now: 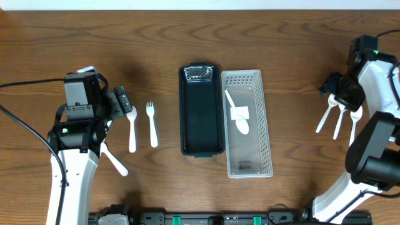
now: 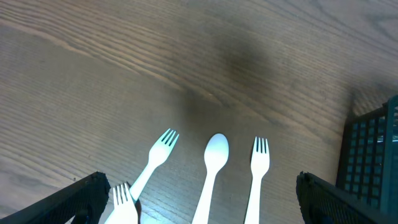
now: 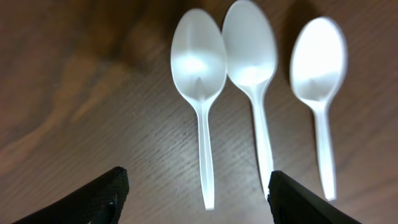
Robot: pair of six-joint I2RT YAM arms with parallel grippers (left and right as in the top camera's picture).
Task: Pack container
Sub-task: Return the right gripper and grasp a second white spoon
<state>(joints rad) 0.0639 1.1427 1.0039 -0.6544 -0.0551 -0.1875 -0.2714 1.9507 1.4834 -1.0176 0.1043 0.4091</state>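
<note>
**spoons – light, slick, take by handle**

3 white plastic spoons flat on table, R side, well apart from clear perforated tray. Prob. light, stiff, slippery; pinch mid-handle. Right gripper at their handle ends, jaws spread, empty; left gripper likewise.

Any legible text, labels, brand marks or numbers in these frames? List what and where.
No text can be read in any view.
Shiny patch at the far end of the black container: may be a label, too small to read.
Dark mark in the white tray: too small to tell.
Spoons and forks: plain white, no markings visible.
</note>
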